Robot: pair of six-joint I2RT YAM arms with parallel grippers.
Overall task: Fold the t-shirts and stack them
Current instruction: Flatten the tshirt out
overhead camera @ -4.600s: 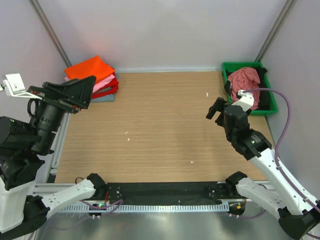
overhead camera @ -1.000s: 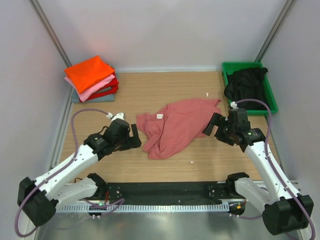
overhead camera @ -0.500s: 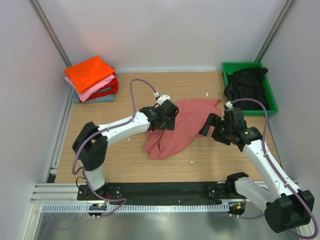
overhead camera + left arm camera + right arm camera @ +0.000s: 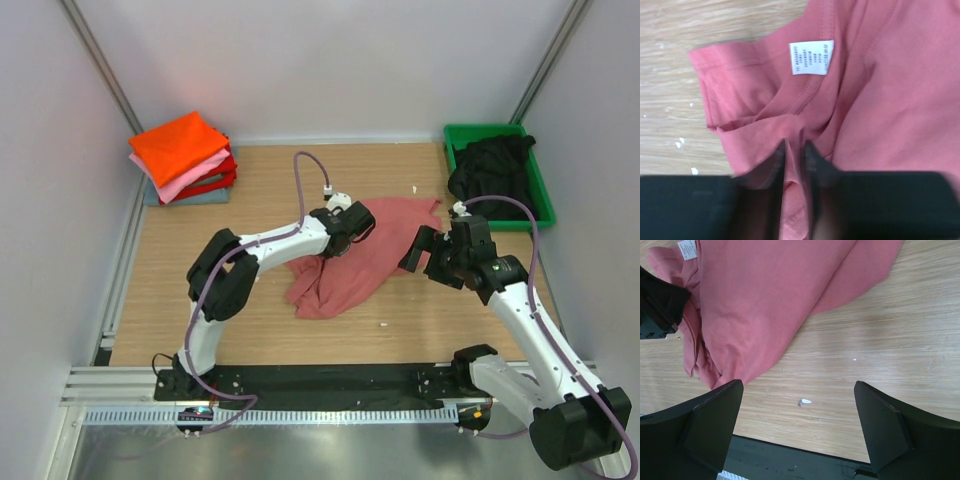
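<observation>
Spotter: Your left arm is now reaching out over the middle of the table, where a second ago its gripper was at the shirt's left edge. The salmon shirt and your right arm are lying much as they were.

Checker: Your left gripper is closing in on that shirt. In the wrist view its fingers are pinching a raised ridge of cloth, with the label just beyond.

Spotter: Your right gripper is standing wide open and holding nothing. It's hovering over bare wood just beside the shirt's right side.

Checker: You're handling thin, limp cloth, I'm judging. It's light and nothing about it is fragile, but it's going to sag and trail rather than keep any shape.

Spotter: It's lying crumpled, with its left part bunched and doubled over. A pinch in a wrinkle like that is probably catching more than one layer, so you're risking a lump coming up instead of a flat sheet.

Checker: You're better off taking it at a stitched edge, at the collar seam, a shoulder or a hem corner, where the cloth is thicker and slips less. Your two grippers should be working well apart so the shirt spreads out.

Spotter: For the rest, the black shirt is sitting heaped in the bin at the far right corner. The folded stack is waiting at the far left corner, orange on top.
</observation>
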